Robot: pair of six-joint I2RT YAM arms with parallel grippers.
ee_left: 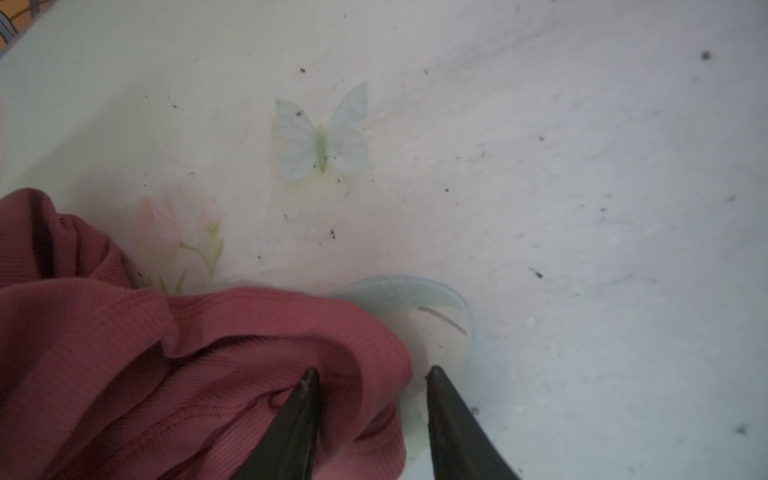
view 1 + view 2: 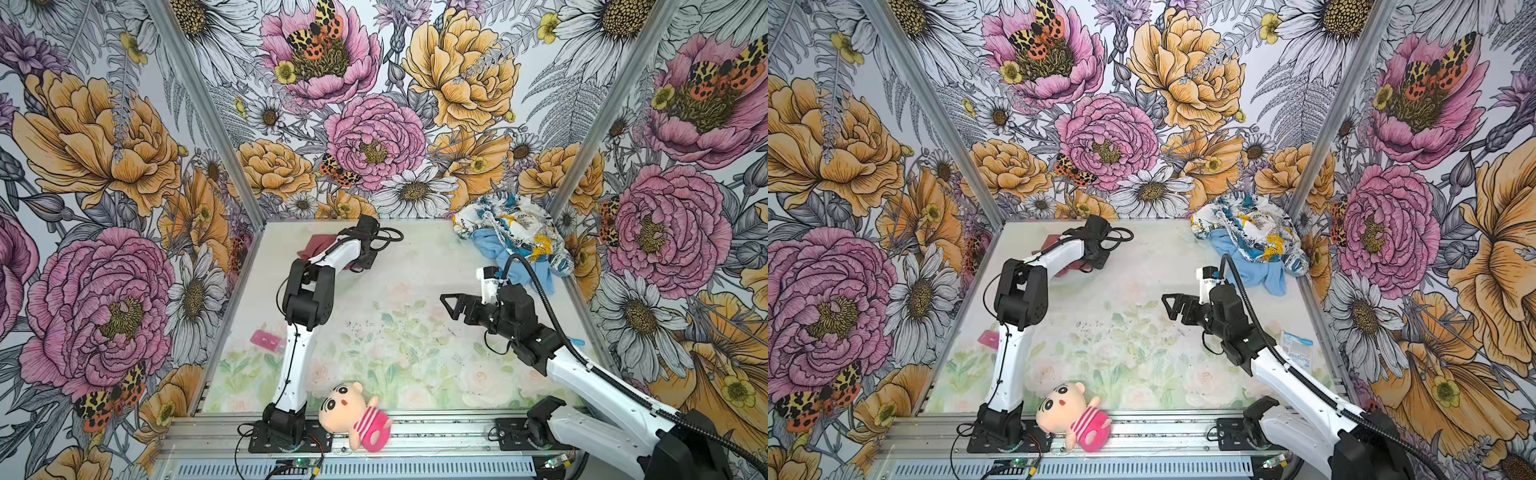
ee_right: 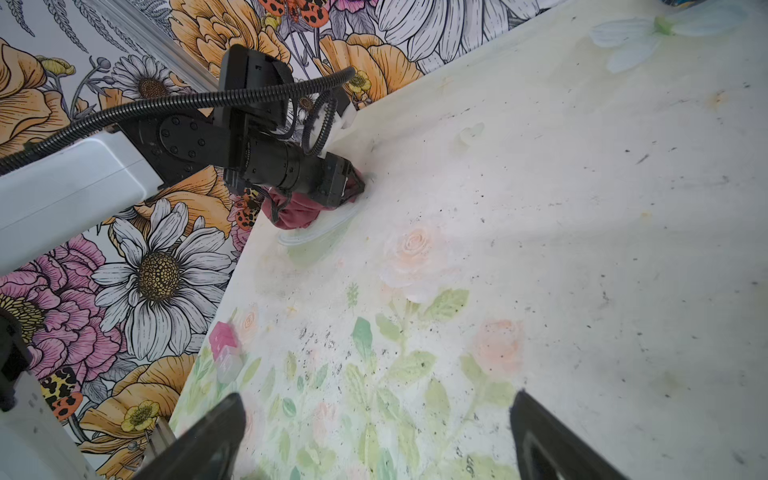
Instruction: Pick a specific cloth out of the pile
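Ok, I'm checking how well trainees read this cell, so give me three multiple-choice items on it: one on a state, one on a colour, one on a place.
1. The right pincer is: A shut on fabric; B shut on nothing; C open and empty.
2. The plain fabric in the pile is: A light blue; B green; C red.
3. The rose-pink cloth lies: A in the pile; B at the table's far left, by the left pincer; C in the right pincer.

1 C: its jaws stand wide apart over bare table.
2 A: blue folds show under the printed fabric.
3 B: it lies at the left pincer, across the table from the pile.
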